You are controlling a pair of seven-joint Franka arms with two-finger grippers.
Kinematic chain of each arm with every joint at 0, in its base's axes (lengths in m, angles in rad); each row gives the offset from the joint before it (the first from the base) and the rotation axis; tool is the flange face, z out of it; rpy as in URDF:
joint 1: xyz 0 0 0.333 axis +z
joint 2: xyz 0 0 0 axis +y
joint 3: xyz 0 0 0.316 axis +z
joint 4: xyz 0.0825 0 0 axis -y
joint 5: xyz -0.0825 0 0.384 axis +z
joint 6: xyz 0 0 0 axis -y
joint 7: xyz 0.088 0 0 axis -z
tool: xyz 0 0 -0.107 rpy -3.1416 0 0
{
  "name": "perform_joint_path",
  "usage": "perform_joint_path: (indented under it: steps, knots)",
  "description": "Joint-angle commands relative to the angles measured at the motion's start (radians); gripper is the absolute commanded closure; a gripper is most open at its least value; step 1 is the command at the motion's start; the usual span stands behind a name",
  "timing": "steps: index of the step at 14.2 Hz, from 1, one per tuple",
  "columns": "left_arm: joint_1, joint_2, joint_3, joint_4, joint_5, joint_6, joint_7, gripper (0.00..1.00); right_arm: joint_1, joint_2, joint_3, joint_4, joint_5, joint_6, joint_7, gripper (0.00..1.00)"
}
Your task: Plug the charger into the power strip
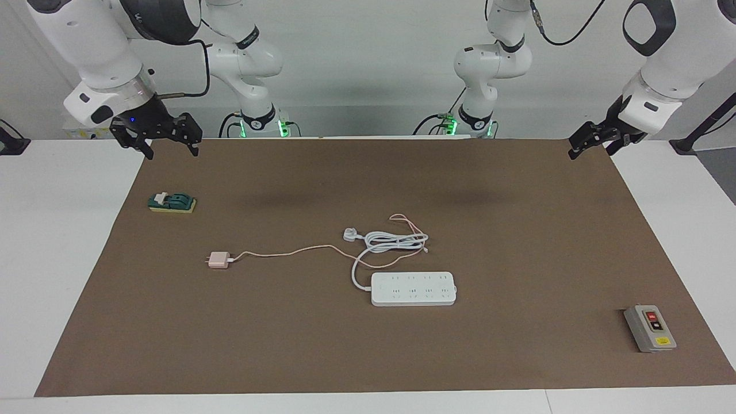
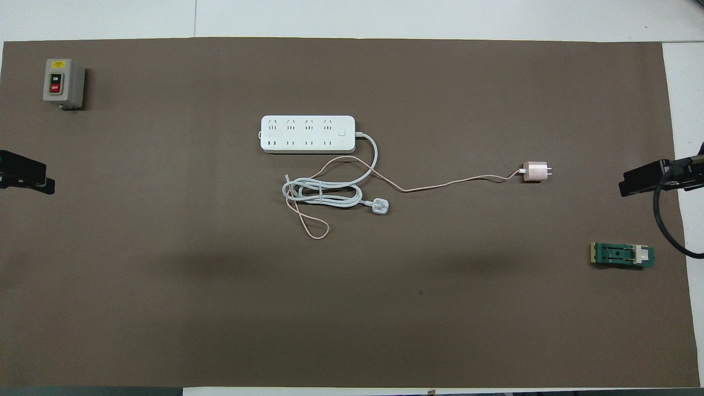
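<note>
Both claws empty, nothing started. Right claw, jaws spread, hangs over the middle of the mat edge at its own end of the bench; left claw, also open by my read, waits over the middle of the opposite edge. Charger lies flat toward the right arm's end, prongs pointing away from the power strip, pink cable trailing toward it. Strip sits mid-mat, long axis across the bench. I judge right arm nearer the charger, so it should go
</note>
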Motion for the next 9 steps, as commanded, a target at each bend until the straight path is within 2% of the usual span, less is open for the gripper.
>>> perform_joint_path:
  steps: [1, 6, 9]
  knots:
    - [0.008, -0.024, -0.003, -0.024, -0.011, 0.014, -0.009, 0.0, -0.055, -0.018, 0.001, -0.015, -0.001, -0.001, -0.012, 0.0]
    - [0.008, -0.024, -0.003, -0.024, -0.011, 0.014, -0.009, 0.0, -0.206, -0.018, 0.0, -0.072, 0.016, 0.068, -0.033, 0.0]
    - [0.008, -0.025, -0.003, -0.024, -0.011, 0.012, -0.009, 0.0, -0.271, 0.057, 0.0, -0.071, 0.042, 0.068, -0.002, 0.0]
